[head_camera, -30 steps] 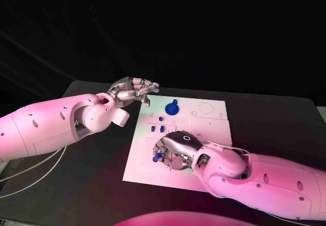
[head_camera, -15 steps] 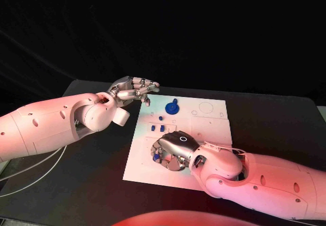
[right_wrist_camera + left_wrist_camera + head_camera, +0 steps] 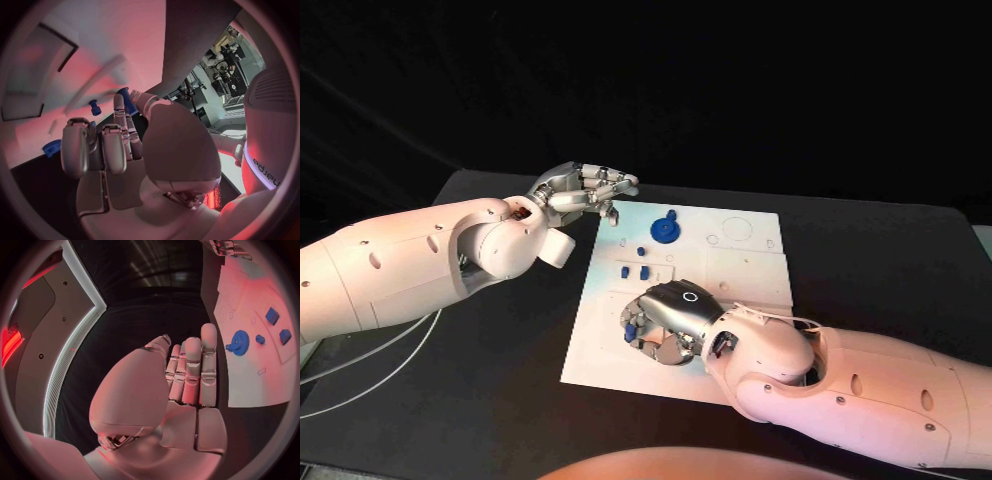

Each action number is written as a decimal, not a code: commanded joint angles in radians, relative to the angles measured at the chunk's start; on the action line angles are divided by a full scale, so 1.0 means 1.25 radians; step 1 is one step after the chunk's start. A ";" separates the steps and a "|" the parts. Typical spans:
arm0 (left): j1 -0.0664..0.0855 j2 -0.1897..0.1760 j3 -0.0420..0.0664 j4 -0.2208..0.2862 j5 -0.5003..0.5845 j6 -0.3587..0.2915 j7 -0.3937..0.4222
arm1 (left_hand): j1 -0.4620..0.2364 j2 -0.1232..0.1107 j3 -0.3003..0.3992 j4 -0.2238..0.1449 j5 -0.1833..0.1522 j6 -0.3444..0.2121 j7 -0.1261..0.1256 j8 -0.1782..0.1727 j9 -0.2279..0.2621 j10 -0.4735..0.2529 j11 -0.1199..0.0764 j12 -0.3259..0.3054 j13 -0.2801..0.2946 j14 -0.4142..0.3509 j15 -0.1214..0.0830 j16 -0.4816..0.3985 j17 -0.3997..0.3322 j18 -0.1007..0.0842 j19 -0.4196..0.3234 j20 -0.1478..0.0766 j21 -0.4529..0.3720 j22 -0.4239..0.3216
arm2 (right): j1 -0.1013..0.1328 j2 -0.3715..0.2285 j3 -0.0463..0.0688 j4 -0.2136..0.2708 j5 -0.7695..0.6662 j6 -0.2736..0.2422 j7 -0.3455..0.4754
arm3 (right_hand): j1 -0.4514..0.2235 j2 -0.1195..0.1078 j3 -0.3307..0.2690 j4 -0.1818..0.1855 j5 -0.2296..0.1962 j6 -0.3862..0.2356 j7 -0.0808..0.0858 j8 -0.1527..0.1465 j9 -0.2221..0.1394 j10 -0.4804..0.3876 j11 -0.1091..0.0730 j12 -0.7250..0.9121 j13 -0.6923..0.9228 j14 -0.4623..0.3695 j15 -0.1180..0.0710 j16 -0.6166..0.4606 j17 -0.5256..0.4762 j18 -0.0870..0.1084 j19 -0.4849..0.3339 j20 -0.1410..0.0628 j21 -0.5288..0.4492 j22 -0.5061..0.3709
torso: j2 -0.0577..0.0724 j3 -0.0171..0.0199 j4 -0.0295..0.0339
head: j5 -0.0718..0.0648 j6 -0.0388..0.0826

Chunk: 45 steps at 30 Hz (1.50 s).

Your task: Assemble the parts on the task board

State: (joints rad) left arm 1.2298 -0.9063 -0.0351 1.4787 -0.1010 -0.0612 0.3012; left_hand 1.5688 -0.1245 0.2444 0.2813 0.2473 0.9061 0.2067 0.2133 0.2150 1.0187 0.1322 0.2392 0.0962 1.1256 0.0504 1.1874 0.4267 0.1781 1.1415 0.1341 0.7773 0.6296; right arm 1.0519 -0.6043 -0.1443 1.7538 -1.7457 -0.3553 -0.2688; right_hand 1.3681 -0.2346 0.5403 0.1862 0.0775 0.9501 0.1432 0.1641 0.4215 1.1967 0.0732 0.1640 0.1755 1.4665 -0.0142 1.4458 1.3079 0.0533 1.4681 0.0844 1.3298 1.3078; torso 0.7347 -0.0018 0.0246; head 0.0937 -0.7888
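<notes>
Barely shifted since a second ago, the right hand (image 3: 668, 322) stays curled over a small blue part (image 3: 633, 330) at the task board's (image 3: 747, 270) near-left, seemingly pinching it; the left hand (image 3: 581, 190), fingers bunched and empty, hovers at the far-left corner.

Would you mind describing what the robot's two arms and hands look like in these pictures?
Both arms are bulky, rounded white shells dotted with small dark screw holes. The left hand and right hand are silver metal with many jointed fingers. The right hand carries a small white ring mark on its back, with thin wires at its wrist. Pale cables trail beneath the left arm.
</notes>
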 commanded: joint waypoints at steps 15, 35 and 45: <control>0.000 -0.001 0.000 0.001 -0.001 0.017 0.001 | 0.001 -0.009 0.007 0.000 -0.002 -0.006 -0.002 0.002 -0.001 -0.004 0.002 0.004 0.000 -0.006 -0.001 -0.003 -0.001 0.005 -0.004 -0.001 -0.005 -0.001 | 0.001 -0.075 0.007 0.062 0.031 -0.181 0.027 | -0.009 -0.016 -0.020 0.002 0.000 -0.063 -0.007 -0.042 -0.018 0.010 -0.015 0.016 0.018 0.041 -0.006 0.000 0.004 -0.005 0.028 -0.002 -0.003 0.144 | -0.001 0.0000 -0.0019 | -0.009 0.006; 0.000 -0.005 -0.008 -0.001 0.000 0.012 0.008 | 0.000 -0.011 0.009 0.000 -0.002 -0.007 -0.002 0.003 -0.001 -0.005 0.002 0.006 0.000 -0.006 -0.001 -0.002 -0.002 0.005 -0.004 -0.001 -0.006 -0.002 | 0.085 -0.439 0.003 0.185 0.400 -0.050 -0.025 | -0.095 0.024 -0.218 0.082 0.100 0.011 -0.030 0.111 0.091 0.252 -0.038 1.049 1.041 0.073 -0.024 0.080 0.153 -0.041 0.080 -0.021 0.186 0.209 | -0.012 -0.0009 -0.0222 | -0.096 0.022; -0.001 -0.004 -0.009 0.000 0.000 0.012 0.010 | 0.000 -0.011 0.009 0.000 -0.002 -0.007 -0.002 0.003 -0.001 -0.005 0.002 0.006 0.000 -0.006 -0.001 -0.002 -0.002 0.005 -0.004 -0.001 -0.006 -0.002 | 0.057 -0.492 -0.009 0.213 0.303 -0.056 -0.115 | -0.122 0.035 -0.264 0.084 0.087 0.004 -0.031 0.118 0.105 0.259 -0.038 1.062 1.057 0.075 -0.024 0.084 0.164 -0.043 0.082 -0.020 0.193 0.210 | -0.018 -0.0012 -0.0348 | -0.109 0.017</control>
State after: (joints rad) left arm 1.2293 -0.9127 -0.0472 1.4765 -0.1010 -0.0573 0.3002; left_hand 1.5648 -0.1285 0.2529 0.2813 0.2473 0.9061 0.2067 0.2133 0.2143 1.0187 0.1322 0.2437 0.0962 1.1256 0.0504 1.1875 0.4254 0.1781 1.1415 0.1341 0.7734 0.6285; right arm 1.1264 -1.2210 -0.1554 2.0149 -1.3089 -0.4459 -0.3450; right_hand 1.2245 -0.1937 0.2133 0.2925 0.1914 0.9617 0.1064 0.3057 0.5515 1.4622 0.0239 1.4891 1.3083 1.4665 -0.0434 1.5462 1.3075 0.0066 1.4663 0.0643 1.5656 1.3076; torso 0.7150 -0.0028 -0.0144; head -0.0406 -0.7652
